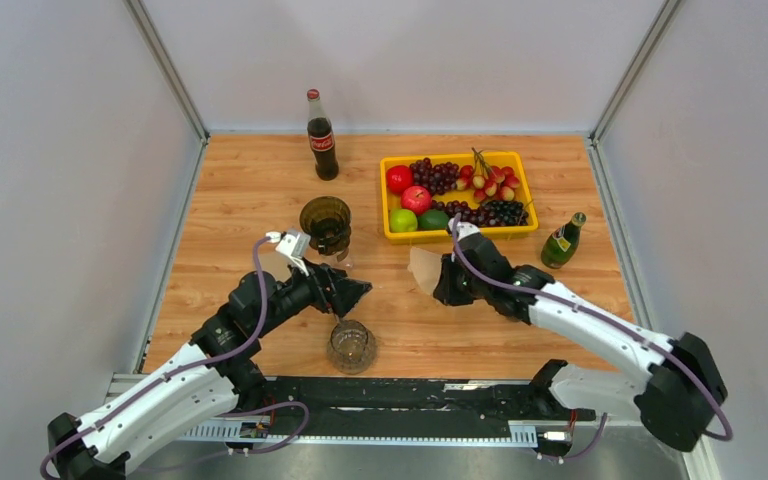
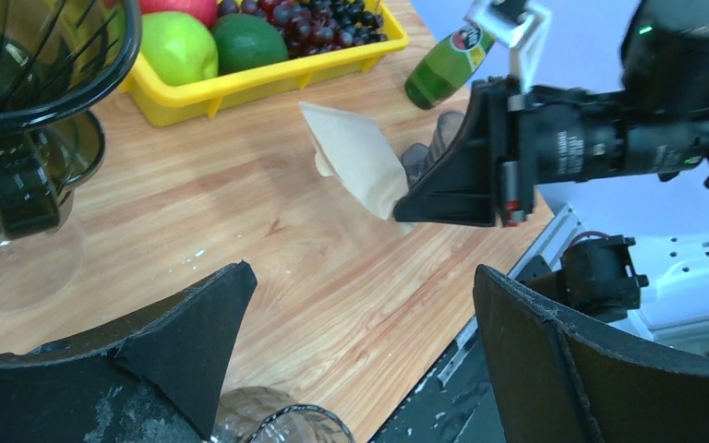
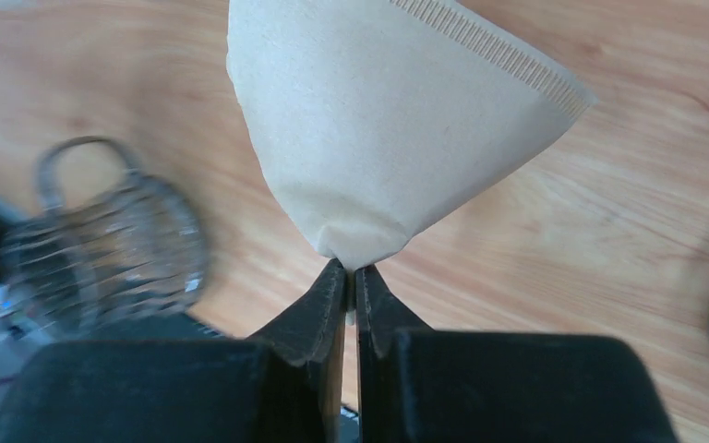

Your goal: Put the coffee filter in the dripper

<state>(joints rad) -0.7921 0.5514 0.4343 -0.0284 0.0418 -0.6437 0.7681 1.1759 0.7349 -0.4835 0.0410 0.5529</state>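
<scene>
The coffee filter was thin brown paper folded into a cone. By its look it was almost weightless, limp, easy to crease or tear, and likely to slip from a loose pinch. The crimped seam and the pointed tip seemed the firmest places to take it, since the wide open rim would probably buckle.

The right end effector had its jaws all but closed on that pointed tip, with only a sliver of gap between them and the cone fanning out beyond. The filter sat about mid-worktop, apparently lifted off the wood, just on the near side of the yellow tray. The dripper stood apart from it, toward the left edge.

The left end effector was spread wide, holding nothing, on the dripper's near side.
</scene>
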